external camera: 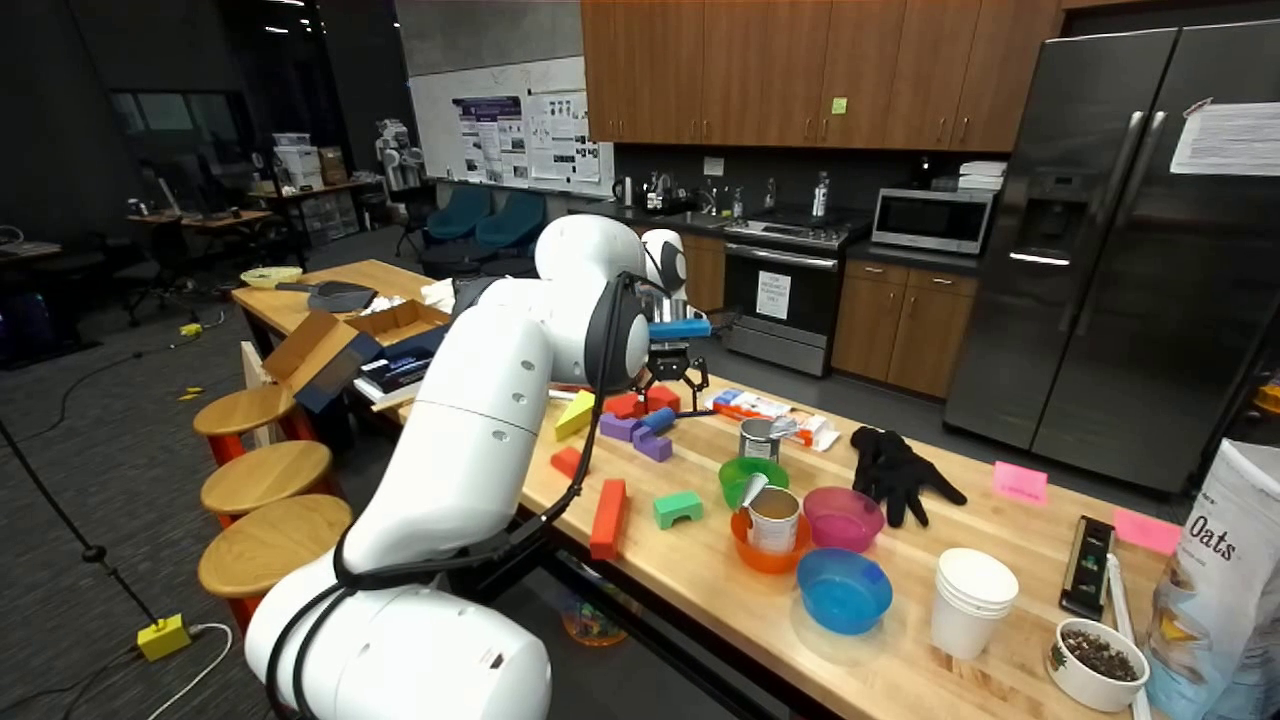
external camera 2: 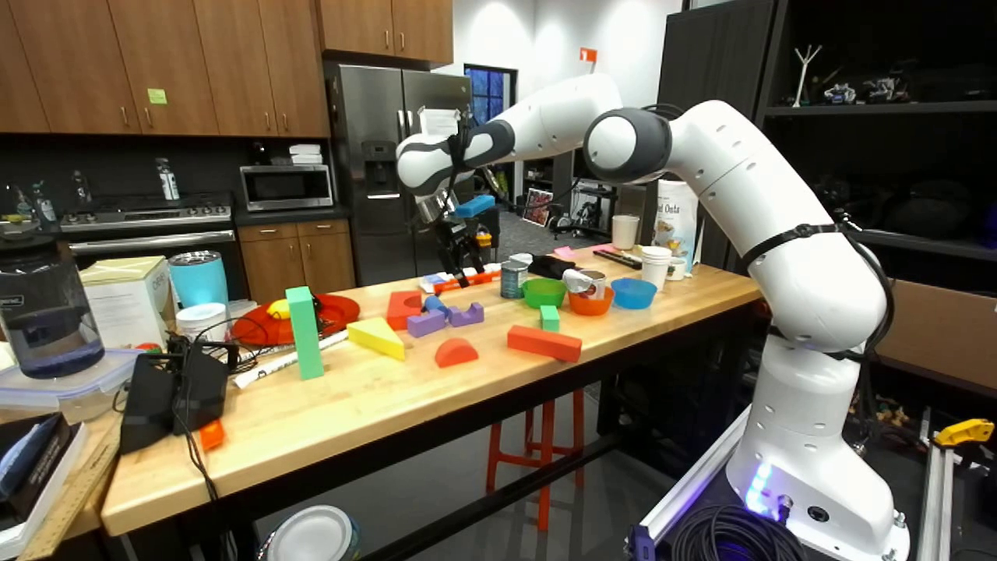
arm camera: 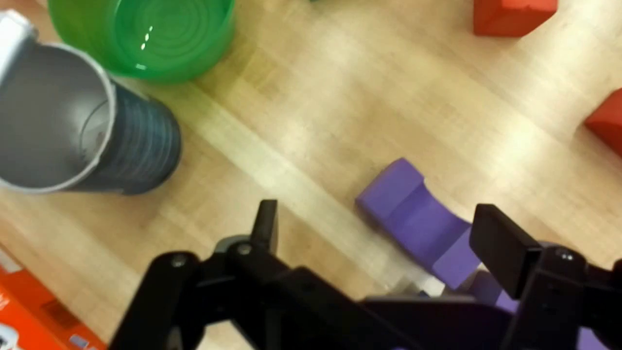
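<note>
Right below the gripper [arm camera: 379, 221], on the wooden table [arm camera: 291, 131], sits a purple block [arm camera: 423, 228] that's pretty hard to miss in the wrist view. Chunky little thing: flat ends, a shallow curved scoop across the middle, kind of like a tiny cradle. Even, matte purple all over, and I can't tell if it's foam or wood. The gripper is spread wide. One finger covers a bit of the block's end from that angle, so no idea if they're touching, but both exterior views have the gripper hanging over the table.

Material-wise, the table is pale wooden strips with visible grain and a soft shine where the light lands. The green bowl [arm camera: 214, 53] looks like see-through plastic with rings in the bottom, and the can [arm camera: 141, 141] beside it is round, dark outside, metal-looking. A smooth blue cylinder [external camera: 658, 420] lies just beside the purple block, near a second purple block [external camera: 618, 427].

Only the wrist view lets you peer right down into the can's grey inside. In an exterior view you get a pink bowl [external camera: 843, 535] and the dark crumbly stuff inside a white bowl [external camera: 1080, 690]. In an exterior view there's also a tall green block [external camera 2: 304, 335] standing upright by a round red plate [external camera 2: 339, 312].
</note>
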Action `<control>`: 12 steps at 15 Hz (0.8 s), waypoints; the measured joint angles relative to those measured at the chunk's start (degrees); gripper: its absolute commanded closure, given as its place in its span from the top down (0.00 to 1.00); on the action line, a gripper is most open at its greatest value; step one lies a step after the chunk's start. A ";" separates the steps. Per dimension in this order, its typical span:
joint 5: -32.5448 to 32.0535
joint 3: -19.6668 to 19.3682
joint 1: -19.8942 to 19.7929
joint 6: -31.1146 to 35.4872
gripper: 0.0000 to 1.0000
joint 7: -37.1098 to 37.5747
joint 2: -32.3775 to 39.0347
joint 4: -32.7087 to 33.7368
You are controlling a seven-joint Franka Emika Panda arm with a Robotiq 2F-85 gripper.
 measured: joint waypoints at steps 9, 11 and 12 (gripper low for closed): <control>-2.60 0.21 0.73 30.57 1.00 0.00 0.00 -5.08; -1.12 0.28 0.72 35.36 1.00 -0.05 -0.01 -6.76; 0.11 0.46 0.65 36.89 1.00 -0.24 -0.01 -7.53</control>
